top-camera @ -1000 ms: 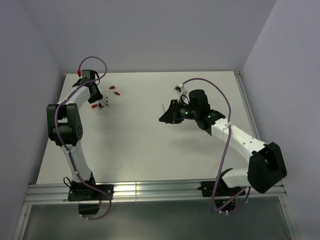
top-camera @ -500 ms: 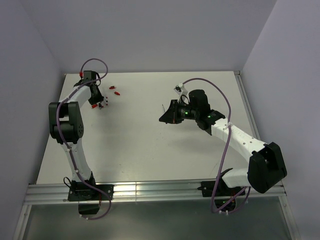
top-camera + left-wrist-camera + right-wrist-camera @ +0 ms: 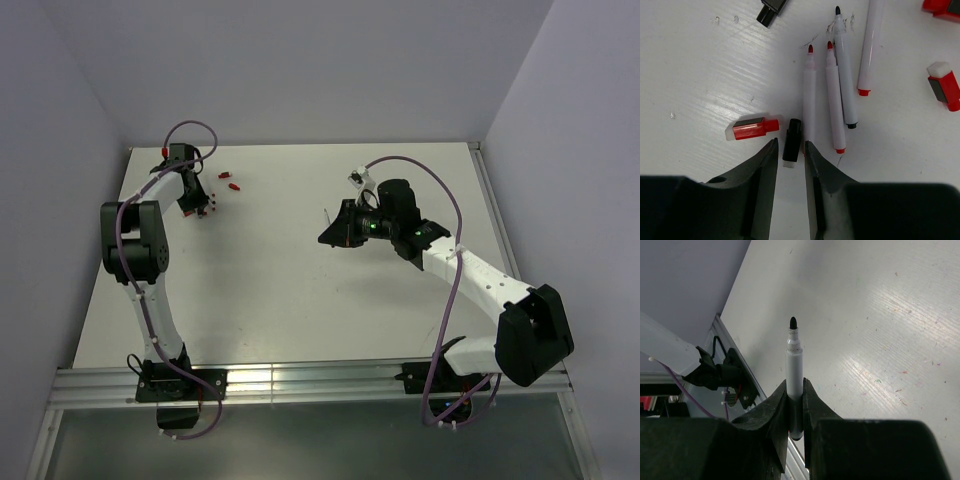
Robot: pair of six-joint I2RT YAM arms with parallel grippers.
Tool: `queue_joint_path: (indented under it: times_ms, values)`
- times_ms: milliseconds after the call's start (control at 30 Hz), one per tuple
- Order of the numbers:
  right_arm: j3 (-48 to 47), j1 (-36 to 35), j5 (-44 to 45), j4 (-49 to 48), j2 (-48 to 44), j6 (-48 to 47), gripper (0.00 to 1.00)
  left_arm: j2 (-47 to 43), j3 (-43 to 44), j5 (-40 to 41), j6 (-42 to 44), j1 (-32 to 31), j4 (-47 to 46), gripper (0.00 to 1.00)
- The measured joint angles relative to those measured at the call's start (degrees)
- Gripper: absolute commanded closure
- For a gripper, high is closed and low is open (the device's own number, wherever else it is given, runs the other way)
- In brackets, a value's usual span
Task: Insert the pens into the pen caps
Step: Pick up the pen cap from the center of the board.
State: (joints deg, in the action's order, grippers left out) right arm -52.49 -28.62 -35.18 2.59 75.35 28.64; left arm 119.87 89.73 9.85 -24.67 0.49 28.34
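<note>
In the left wrist view, several white pens lie side by side on the table, most with red tips and one with a black tip. A black pen cap lies beside them. My left gripper stands open over it, one fingertip on each side and a gap at both. A red cap lies just left of it, and another red cap lies at the right. My right gripper is shut on a black-tipped pen and holds it above the mid table.
One more red cap lies to the right of the left gripper near the table's far left. A black piece lies at the top of the left wrist view. Purple cables loop over both arms. A metal rail runs along the near edge.
The left arm's elbow has shifted slightly right and its jaws have narrowed a little around the black cap. The right arm and its pen have not moved.
</note>
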Motion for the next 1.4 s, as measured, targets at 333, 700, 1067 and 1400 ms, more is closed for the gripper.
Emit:
queue_joint_path:
  times_ms: [333,700,1067,1400]
  values:
    - [0.0,0.0,0.0,0.0,0.0,0.0,1.00,0.1,0.1,0.0,0.0,0.0,0.2,0.68]
    - [0.0,0.0,0.0,0.0,0.0,0.0,1.00,0.9,0.4,0.0,0.0,0.0,0.0,0.68]
    - [0.0,0.0,0.0,0.0,0.0,0.0,1.00,1.0,0.4,-0.8,0.0,0.0,-0.3,0.68]
    - [0.0,0.0,0.0,0.0,0.0,0.0,1.00,1.0,0.4,-1.7,0.0,0.1,-0.4,0.70]
